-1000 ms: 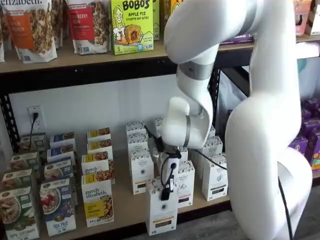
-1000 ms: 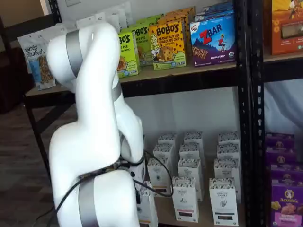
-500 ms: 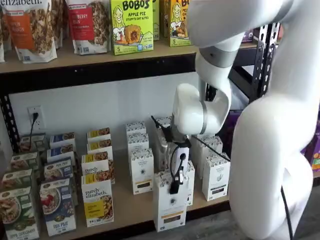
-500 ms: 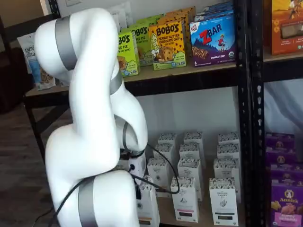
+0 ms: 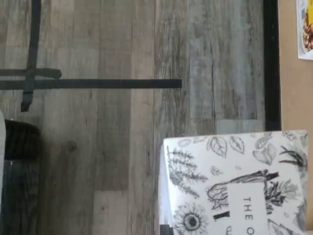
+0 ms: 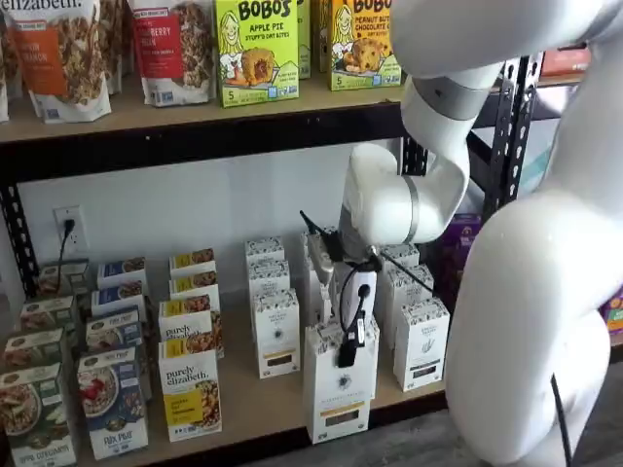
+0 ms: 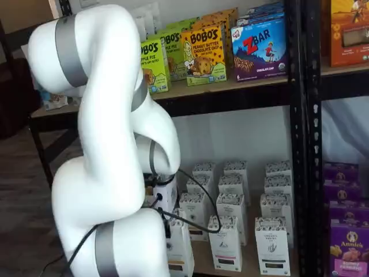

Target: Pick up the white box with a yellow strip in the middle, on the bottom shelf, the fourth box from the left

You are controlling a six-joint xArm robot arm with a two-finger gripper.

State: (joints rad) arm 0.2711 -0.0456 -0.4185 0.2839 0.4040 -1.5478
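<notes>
1. The gripper (image 6: 347, 358) is clenched on the white box (image 6: 338, 393), its black fingers pressed against the carton's speckled top band in a shelf view.
2. The white box, tan strip across its front, hangs at the front edge of the bottom shelf (image 6: 248, 404), forward of the other white cartons (image 6: 276, 333); half a second ago it sat slightly lower and further left in this view.
3. The arm's white wrist (image 6: 384, 206) has risen and swung right over the past second, uncovering the Bobo's peanut butter box (image 6: 363, 44) on the shelf above.
4. In the other shelf view the box (image 7: 179, 248) shows only partly behind the arm, and its white link (image 7: 118, 144) has leaned further left.
5. The wrist view shows the box's leaf-and-flower printed top (image 5: 234, 183) over grey wood-plank flooring (image 5: 122, 137), with the shelf's black rail (image 5: 272, 63) beside it.
</notes>
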